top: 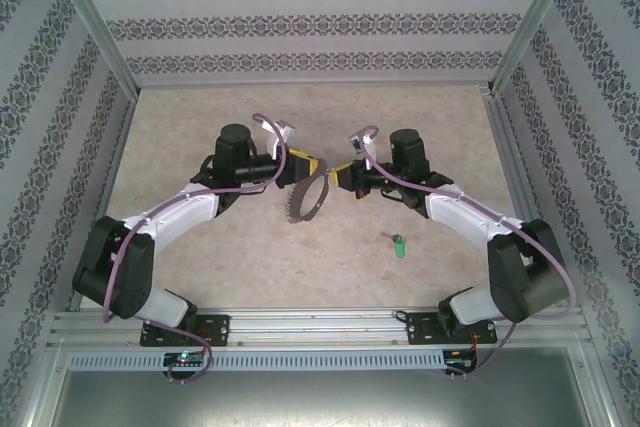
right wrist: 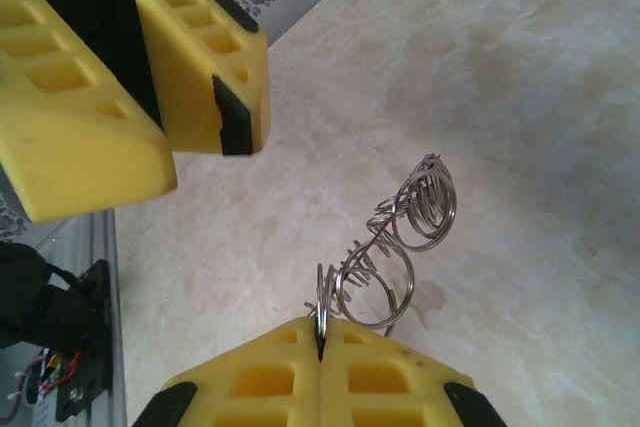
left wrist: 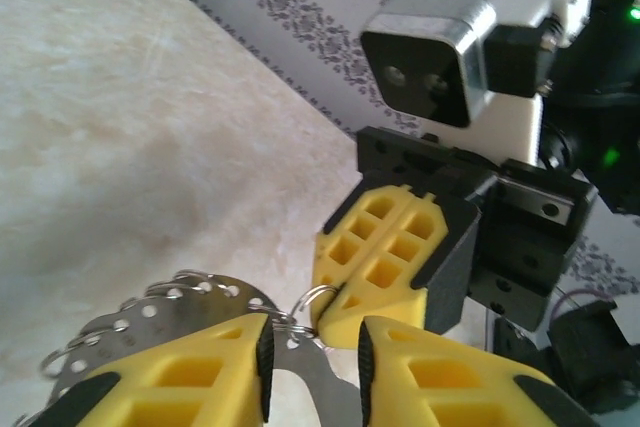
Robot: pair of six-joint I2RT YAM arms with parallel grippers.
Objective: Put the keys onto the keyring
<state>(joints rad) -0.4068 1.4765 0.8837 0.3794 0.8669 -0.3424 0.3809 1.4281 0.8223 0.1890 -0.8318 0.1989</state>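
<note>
Desk (top: 250, 257): beige marbled top, matt, faint darker blotches. The same surface shows in the left wrist cam (left wrist: 150, 147) and the right wrist cam (right wrist: 500, 97).

Near edge: aluminium rail (top: 310, 325) runs the full width, w/ both arm bases bolted on it.

Lying directly on desk: 1 small key (top: 398, 244), right of centre, in the near half, just beside the right forearm and apart from it. Green plastic head points to the near side, short dark shank points away to the left. Key lies flat.
</note>
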